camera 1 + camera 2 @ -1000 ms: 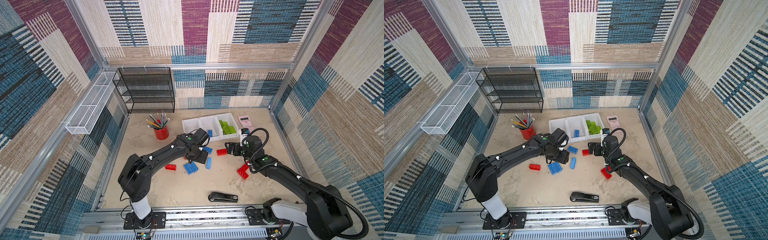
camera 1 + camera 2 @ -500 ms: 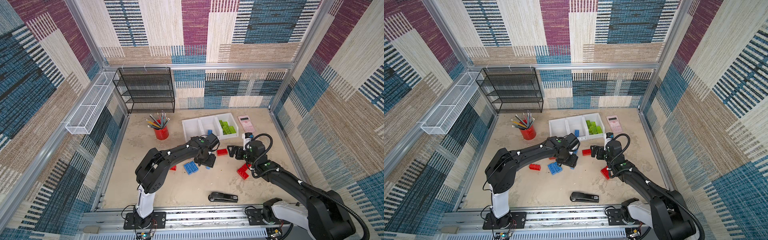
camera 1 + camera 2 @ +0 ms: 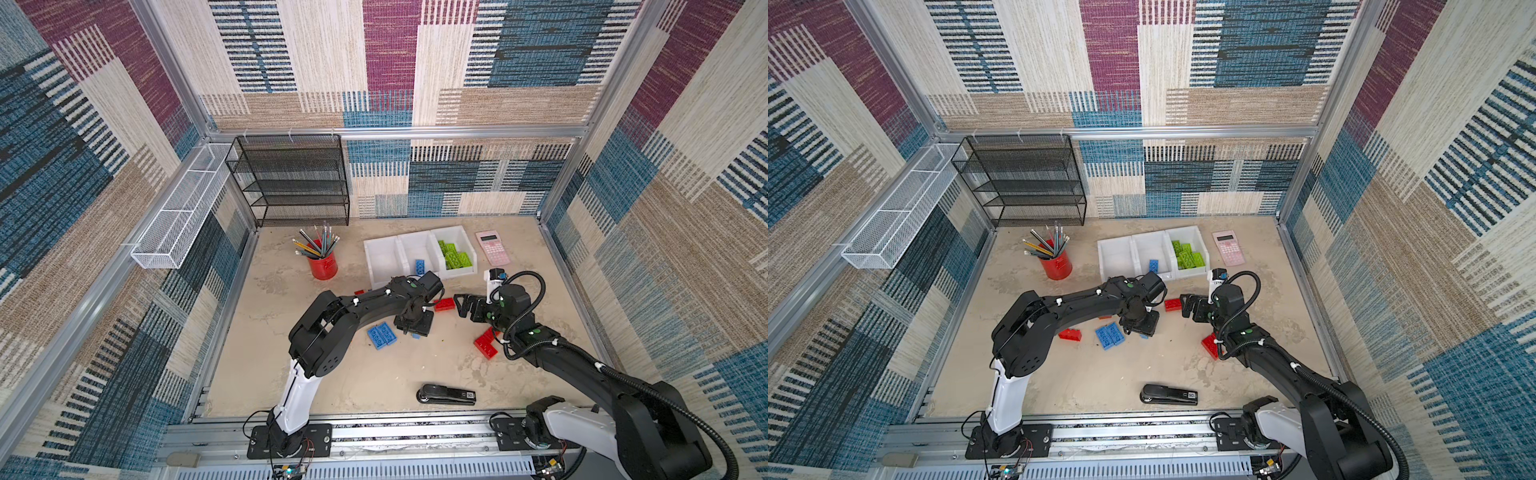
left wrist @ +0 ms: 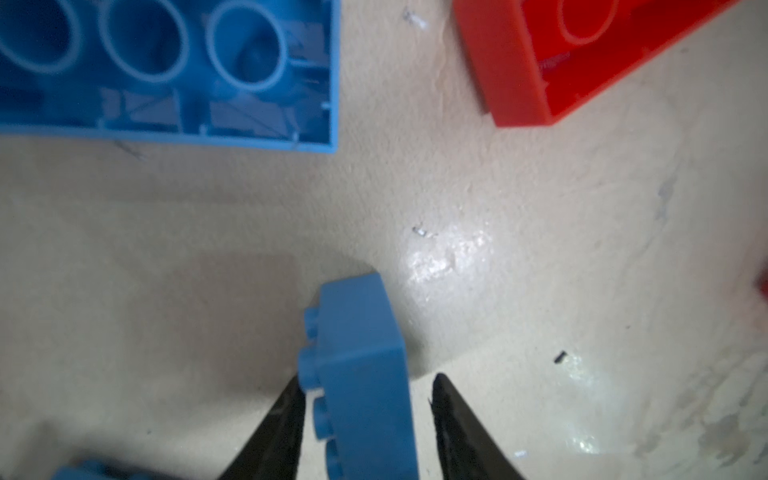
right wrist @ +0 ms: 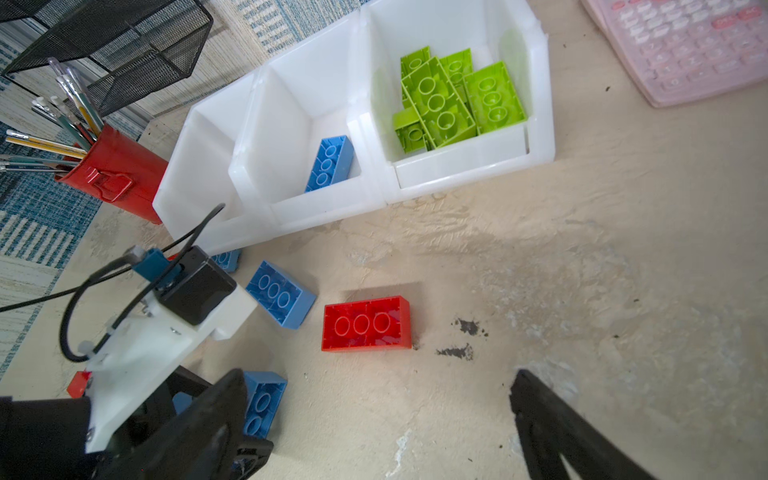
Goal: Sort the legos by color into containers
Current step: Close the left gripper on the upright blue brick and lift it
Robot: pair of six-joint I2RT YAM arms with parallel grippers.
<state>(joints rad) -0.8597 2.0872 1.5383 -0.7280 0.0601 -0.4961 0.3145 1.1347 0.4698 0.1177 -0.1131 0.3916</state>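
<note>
On the bench (image 3: 332,374), rough mottled beige, toward the back: containers (image 3: 380,266), three glossy white open-top plastic bins joined in a row. In the right-hand bin: green legos (image 5: 440,104), lime, piled underside-up with round tubes showing. Counting about five, pile too tangled for a firm number. In the middle bin: one blue lego (image 5: 330,164), tilted against a bin wall.

Left fingers (image 4: 276,428): black, tapered, set narrow either side of a small blue brick (image 4: 357,332) lying on its side on the bench in front of the containers. One finger against the stud face, thin gap at the smooth face, so not clamped.

Right fingers (image 5: 552,424): spread wide, nothing between them. Pointing at a red lego (image 5: 365,324) lying tubes-up just ahead, near but not touching.

Loose on the bench:
- Red: at least four in a top view, including a second red brick (image 3: 1070,334) beside the left arm and a third red brick (image 3: 1210,347) under the right arm.
- Blue: flat blue block (image 3: 382,334) near the left fingers, possibly two side by side, can't tell. Also another blue brick (image 5: 278,299) by the containers' front.

Also one each: black stapler (image 3: 446,395), pink calculator (image 3: 492,248), red metal pencil cup (image 3: 322,266), black mesh rack (image 3: 291,183), white wire tray (image 3: 183,208) on the side rail.
</note>
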